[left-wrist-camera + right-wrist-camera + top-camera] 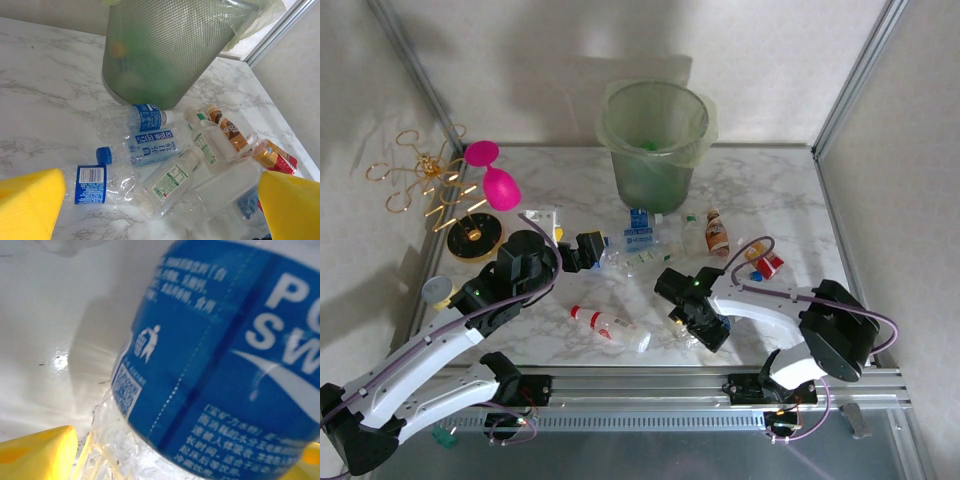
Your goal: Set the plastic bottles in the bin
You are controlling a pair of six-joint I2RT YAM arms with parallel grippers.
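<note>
L claw (160,207) wide over bottles (150,145); R claw (172,460) astride blurred, cut-off blue-label bottle (215,350), grip can't tell.

Cropped by the top edge of the left wrist view: rim of the tall round pale-green translucent plastic bin (165,55). Behind its meshed wall, orange and green shapes (118,48), too blurred to name. Cut off at the bottom edge there: both yellow fingertips (27,205) of the left gripper (160,215). Tucked behind the right-hand one: lower end of a clear plastic bottle lying on its side (225,187).

Mostly hidden from above under the right gripper (704,330): a clear plastic bottle with a blue label (225,355). Blurred up close, cropped top and right, small print unreadable. Firm grip or mere closeness of the pads: impossible to tell.

Too small to name from above: red, blue and yellow bits (763,264) on the right side.
</note>
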